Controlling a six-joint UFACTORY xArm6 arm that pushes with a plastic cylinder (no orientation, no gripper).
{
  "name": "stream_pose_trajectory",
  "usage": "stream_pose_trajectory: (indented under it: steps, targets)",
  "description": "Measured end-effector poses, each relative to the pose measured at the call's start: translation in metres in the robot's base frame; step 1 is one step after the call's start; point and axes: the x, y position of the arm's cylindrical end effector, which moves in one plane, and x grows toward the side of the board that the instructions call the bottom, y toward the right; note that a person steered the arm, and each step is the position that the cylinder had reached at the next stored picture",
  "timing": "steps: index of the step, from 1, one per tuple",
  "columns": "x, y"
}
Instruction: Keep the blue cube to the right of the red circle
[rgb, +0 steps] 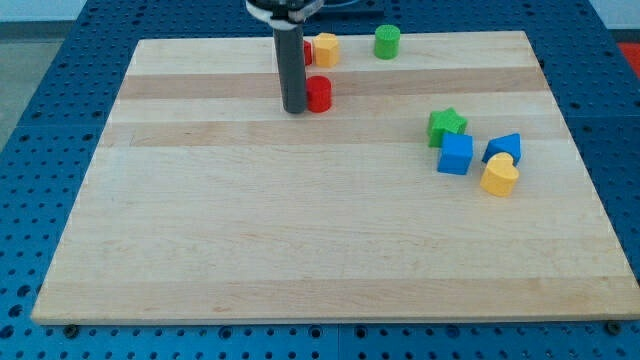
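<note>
My tip (294, 108) touches the red circle (319, 93) on its left. No claw on this rig. Blue cube (455, 154) already well right; next, hold position or nudge gently.

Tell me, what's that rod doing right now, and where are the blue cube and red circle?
My tip touching red circle, on its left. Blue cube far off toward the view's right, lower down. Green star touches the cube; nothing between.

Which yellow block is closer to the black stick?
The yellow block at the view's top, just right of my tip. The other yellow block sits far right beside the blue ones.
</note>
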Motion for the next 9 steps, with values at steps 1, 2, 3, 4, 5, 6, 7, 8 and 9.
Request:
stream_pose_trajectory:
  steps: [1, 2, 3, 4, 5, 6, 7, 8, 9]
  targets:
    - [-0.037, -0.004]
    - [0.057, -0.025]
    - [0.186, 0.015]
    - [0.283, 0.121]
    - [0.276, 0.219]
    - [0.215, 0.282]
    - [0.177, 0.288]
    - [0.135, 0.271]
    - [0.129, 0.225]
